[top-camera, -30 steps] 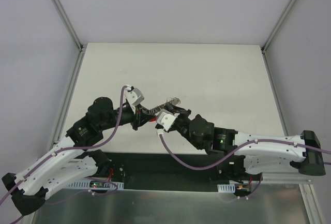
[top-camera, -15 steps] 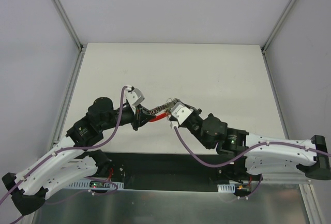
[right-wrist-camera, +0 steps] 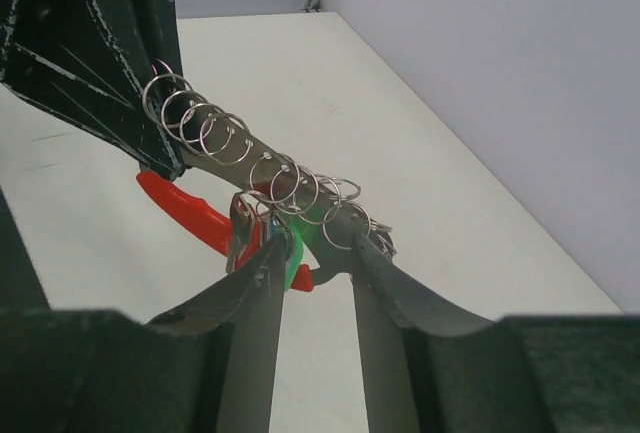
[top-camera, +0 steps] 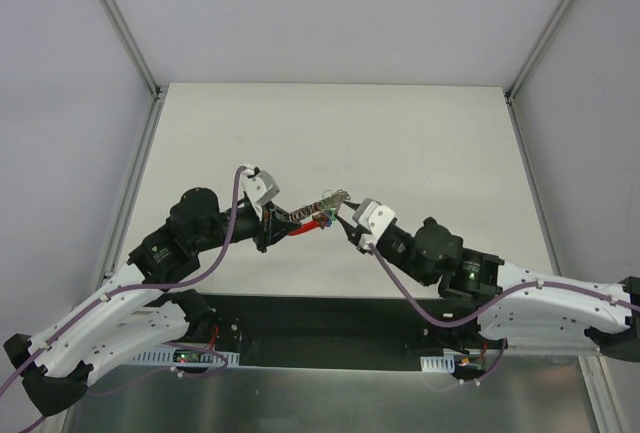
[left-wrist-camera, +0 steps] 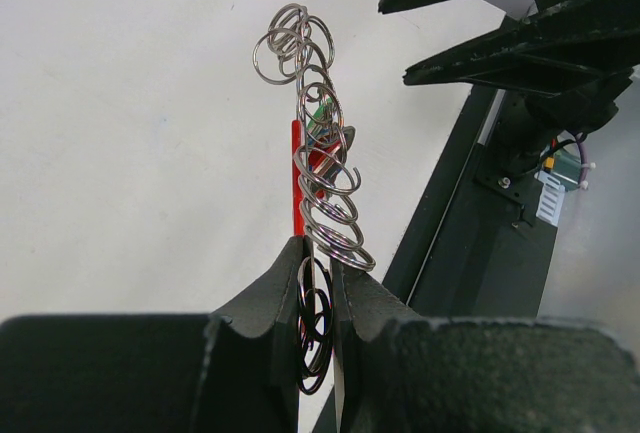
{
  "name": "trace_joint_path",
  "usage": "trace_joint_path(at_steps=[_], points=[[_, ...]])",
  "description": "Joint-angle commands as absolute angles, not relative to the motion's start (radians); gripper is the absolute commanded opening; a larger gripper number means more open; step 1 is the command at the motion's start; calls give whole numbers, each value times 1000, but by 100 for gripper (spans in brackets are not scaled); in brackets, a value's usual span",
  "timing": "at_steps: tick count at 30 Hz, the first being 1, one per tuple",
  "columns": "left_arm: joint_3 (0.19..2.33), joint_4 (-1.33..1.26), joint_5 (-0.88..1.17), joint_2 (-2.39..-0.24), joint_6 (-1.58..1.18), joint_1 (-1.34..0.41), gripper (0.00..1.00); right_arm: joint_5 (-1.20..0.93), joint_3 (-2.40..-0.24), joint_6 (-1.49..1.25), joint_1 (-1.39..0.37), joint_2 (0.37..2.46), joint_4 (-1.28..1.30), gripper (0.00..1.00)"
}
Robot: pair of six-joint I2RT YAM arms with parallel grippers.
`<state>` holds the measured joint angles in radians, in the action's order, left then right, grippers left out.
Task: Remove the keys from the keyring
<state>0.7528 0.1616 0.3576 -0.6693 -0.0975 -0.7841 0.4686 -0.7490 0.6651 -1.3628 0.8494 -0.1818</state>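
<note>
The keyring (left-wrist-camera: 322, 178) is a grey bar with several silvery wire rings and a red curved band (right-wrist-camera: 185, 208). It is held in the air between the two grippers (top-camera: 320, 205). My left gripper (left-wrist-camera: 317, 258) is shut on its near end, with wire rings pinched between the jaws. Tiny keys (right-wrist-camera: 292, 251) hang under the far end: one has a green head, and one is a silver blade (right-wrist-camera: 238, 236). My right gripper (right-wrist-camera: 318, 253) is open, its jaws either side of the far end. Its left finger (right-wrist-camera: 262, 283) touches the green key head.
The white table (top-camera: 400, 133) lies under the keyring. A metal frame rail (top-camera: 130, 193) runs along its left edge. The black base strip (top-camera: 330, 318) lies along the near edge. Grey walls stand on three sides.
My right arm has swung right and come round to the keyring's far end, where its open jaws now straddle the keys. The left gripper has held still.
</note>
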Motion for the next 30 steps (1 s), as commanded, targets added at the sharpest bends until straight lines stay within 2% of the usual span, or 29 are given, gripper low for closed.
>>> trace_joint_path(at_steps=[1,5,8,13,21,30], points=[[753,98,376,-663,-100,-781,0,221,-727,448,-1249,785,-215,39],[746,91,379,-661,-92,-781,0,-30,-741,94,-981,767,-209,43],[742,86,377,-660,-94,-781,0,-159,-807,-105,-896,810,-157,42],[742,84,371,-658,-94,-782,0,-353,-877,-276,-887,929,-233,36],[738,84,364,-650,-91,-781,0,-367,-851,-399,-890,986,-299,34],[735,84,361,-647,-87,-781,0,-316,-854,-373,-888,982,-246,33]])
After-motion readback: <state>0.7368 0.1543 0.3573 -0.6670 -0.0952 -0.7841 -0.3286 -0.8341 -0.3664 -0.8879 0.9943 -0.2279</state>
